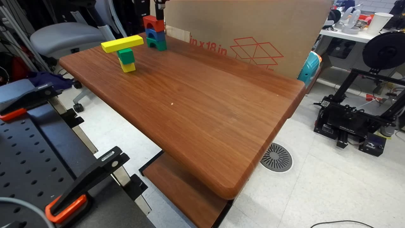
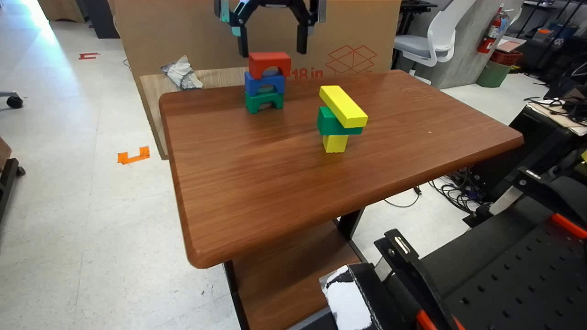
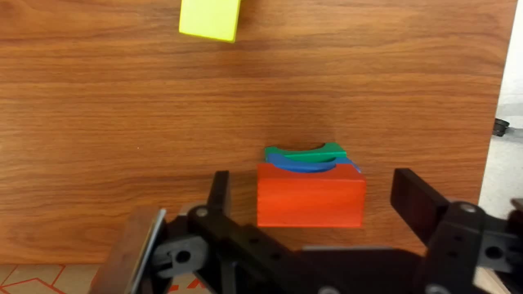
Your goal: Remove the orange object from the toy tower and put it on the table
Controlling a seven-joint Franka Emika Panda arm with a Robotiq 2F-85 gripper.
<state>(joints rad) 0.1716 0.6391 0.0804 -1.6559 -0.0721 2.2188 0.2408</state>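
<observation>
The orange object is an orange-red arch block [image 1: 154, 23] on top of the toy tower, and it shows in an exterior view [image 2: 269, 61] and in the wrist view [image 3: 310, 200]. Below it in the tower are a blue arch block [image 2: 264, 85] and a green arch block [image 2: 265, 101] at the base. The tower stands upright near the back edge of the brown wooden table [image 2: 238, 183]. My gripper [image 2: 272, 45] is open and empty just above the tower. In the wrist view my gripper [image 3: 312, 179] has one finger on each side of the orange-red block, apart from it.
A second stack stands nearby, with a small yellow block [image 2: 335, 144], a green block [image 2: 329, 121] and a long yellow bar [image 2: 344, 106] on top. A large cardboard box [image 1: 253, 28] stands upright along the table's back edge, close behind the tower.
</observation>
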